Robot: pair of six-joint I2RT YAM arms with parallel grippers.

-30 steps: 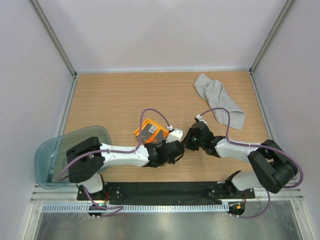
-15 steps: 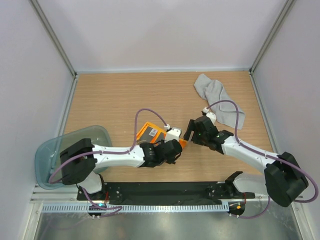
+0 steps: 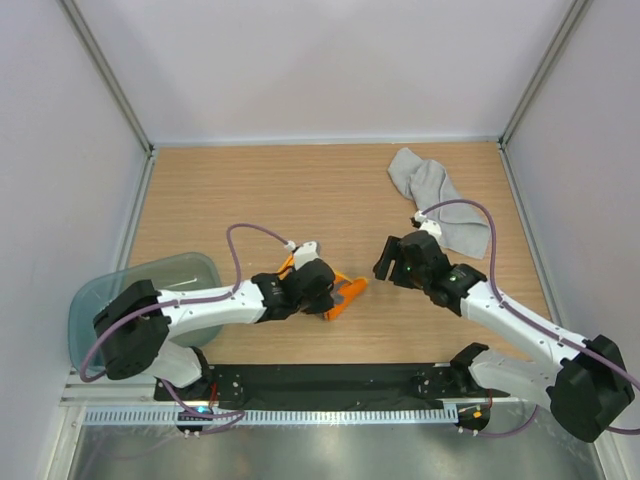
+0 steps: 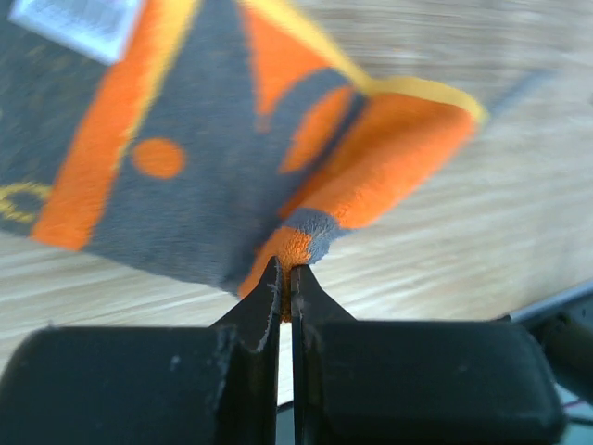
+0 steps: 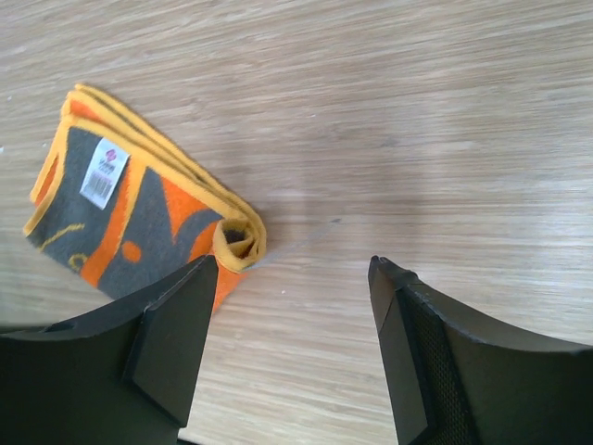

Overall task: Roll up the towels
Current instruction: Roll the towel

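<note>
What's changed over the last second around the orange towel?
The right gripper opened and drew back slightly from the orange towel. The left gripper stays pinched on its edge, its arm swung left. The grey towel and teal tub have not moved.

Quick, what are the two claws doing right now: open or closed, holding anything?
Left gripper: jaws shut, pinching a corner of the orange towel.
Right gripper: jaws open, holding nothing.
</note>
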